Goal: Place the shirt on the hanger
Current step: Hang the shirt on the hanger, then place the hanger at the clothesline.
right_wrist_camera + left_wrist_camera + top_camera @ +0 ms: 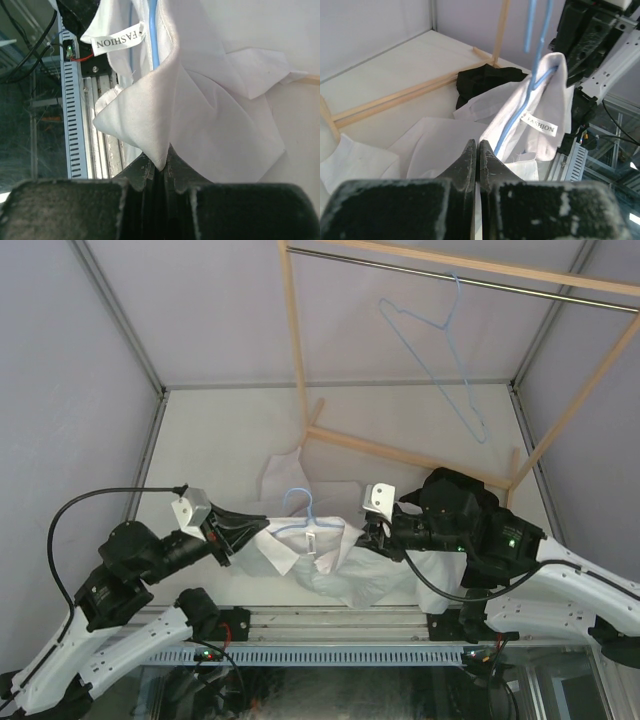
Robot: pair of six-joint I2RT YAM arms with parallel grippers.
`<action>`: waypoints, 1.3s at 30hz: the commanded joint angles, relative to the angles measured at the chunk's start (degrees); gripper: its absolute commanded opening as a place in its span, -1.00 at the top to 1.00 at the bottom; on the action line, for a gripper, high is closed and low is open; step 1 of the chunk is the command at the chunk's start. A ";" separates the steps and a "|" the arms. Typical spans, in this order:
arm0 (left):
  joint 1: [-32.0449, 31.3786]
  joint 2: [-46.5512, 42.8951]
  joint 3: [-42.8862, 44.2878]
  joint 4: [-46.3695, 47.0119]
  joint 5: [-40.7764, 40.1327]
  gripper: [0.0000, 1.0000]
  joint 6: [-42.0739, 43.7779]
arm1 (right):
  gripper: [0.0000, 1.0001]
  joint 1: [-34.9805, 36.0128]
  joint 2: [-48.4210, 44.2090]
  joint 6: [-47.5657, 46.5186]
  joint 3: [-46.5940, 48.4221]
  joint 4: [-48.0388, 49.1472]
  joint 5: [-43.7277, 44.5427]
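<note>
The large white shirt of thin soft fabric (335, 570) hangs strung between the two hands at the lower centre of the top view, over the pale tabletop (220, 430). A light blue wire hanger (310, 518) sits in its collar. The left hand (243, 535), fingers pressed together, pinches the shirt's left side. The right hand (374, 530) pinches a fold on its right. A black garment (485, 82) lies at upper centre of the left wrist view.

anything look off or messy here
The spare blue hanger on the rail hangs steeply tilted, one end pointing down. The white shirt droops bunched and creased, with a second blue hanger inside its collar. A black garment lies crumpled by the wooden rack base.
</note>
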 commanded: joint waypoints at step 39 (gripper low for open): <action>1.14 -4.24 4.61 0.62 -12.15 -0.74 -1.40 | 1.00 -4.17 -5.81 7.39 13.88 3.32 28.36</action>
